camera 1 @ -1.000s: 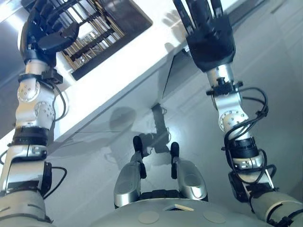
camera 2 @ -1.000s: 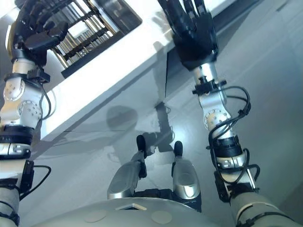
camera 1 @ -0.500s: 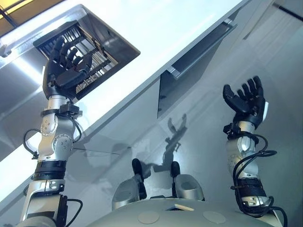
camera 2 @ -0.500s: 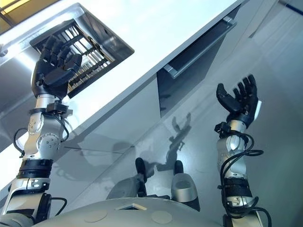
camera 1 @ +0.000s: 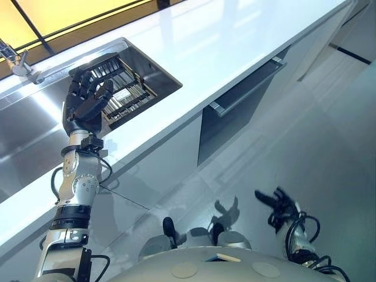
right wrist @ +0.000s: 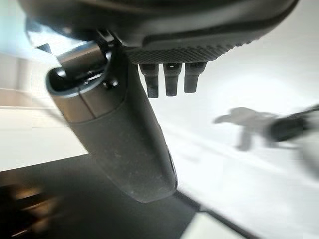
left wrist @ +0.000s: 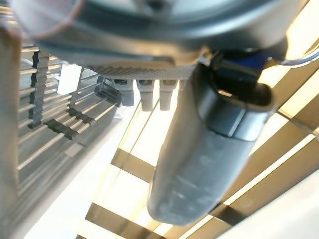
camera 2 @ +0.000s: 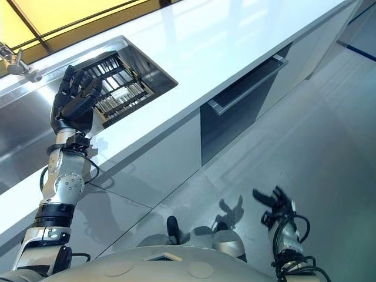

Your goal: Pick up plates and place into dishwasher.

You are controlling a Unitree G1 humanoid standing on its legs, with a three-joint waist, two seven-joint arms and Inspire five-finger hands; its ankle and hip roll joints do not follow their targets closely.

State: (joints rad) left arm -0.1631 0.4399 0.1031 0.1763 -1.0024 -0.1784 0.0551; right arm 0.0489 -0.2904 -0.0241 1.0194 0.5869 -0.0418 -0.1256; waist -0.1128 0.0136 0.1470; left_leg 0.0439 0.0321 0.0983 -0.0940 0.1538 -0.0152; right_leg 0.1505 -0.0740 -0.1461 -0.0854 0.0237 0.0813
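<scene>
Currently empty-handed on both sides

Up by the sink (camera 1: 29,129): left hand (camera 1: 85,104) on a roughly level forearm, palm turned outward, fingers (left wrist: 149,94) straight and fanned apart, thumb (left wrist: 199,164) standing off to one side. Holds nothing. Overlaps the near corner of the wire rack (camera 1: 126,94) sunk in the basin; cannot tell whether touching it.

Lower down, well above the pale glossy floor (camera 1: 335,135): right hand (camera 1: 276,202), fingers (right wrist: 172,79) straight and splayed, thumb (right wrist: 124,144) well clear of them. Grips nothing, touches nothing.

As for plates: cannot tell whether any stand among the rack's dark bars and pale slats.

Dishwasher (camera 1: 235,120): dark front panel set under the white counter (camera 1: 235,41), to the right of the sink, with a long bar handle (camera 1: 247,87) along its top edge. Looks tipped slightly out at the top. Well apart from both hands.

At the far end of the sink, against the yellow-lit wall: metal faucet (camera 1: 17,59).
</scene>
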